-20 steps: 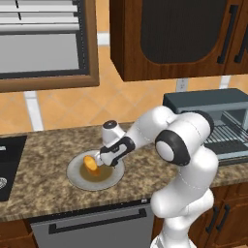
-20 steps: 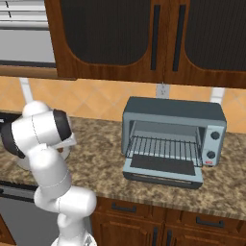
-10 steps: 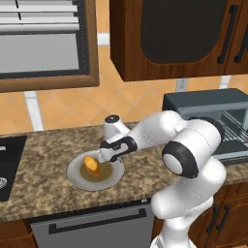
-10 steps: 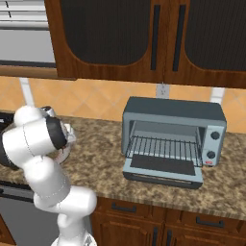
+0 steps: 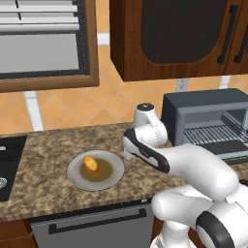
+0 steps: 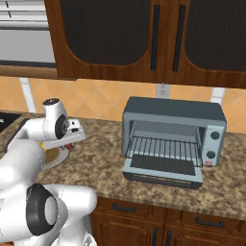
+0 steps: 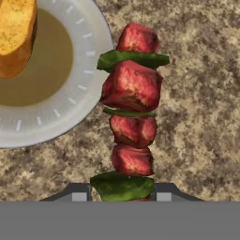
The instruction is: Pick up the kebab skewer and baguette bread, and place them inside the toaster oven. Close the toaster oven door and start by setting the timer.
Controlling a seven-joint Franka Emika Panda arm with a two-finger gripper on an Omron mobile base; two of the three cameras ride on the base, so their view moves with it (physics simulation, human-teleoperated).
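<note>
Fingers (image 7: 78, 191) pinch the kebab skewer (image 7: 131, 112), now lifted off the plate (image 7: 89, 84), which a moment ago the arm was bent over. Baguette bread (image 5: 91, 164) lies on the plate, left of centre; toaster oven (image 6: 173, 139) stands open, right of frame.

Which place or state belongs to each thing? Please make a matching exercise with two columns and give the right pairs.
Things:
1. kebab skewer
2. baguette bread
3. toaster oven door
4. wire rack

Places or states:
A. lying on the plate
B. folded down, open
C. held between the fingers of the tool, above the counter
D. inside the toaster oven, nothing on it

Pairs: 1-C, 2-A, 3-B, 4-D
</note>
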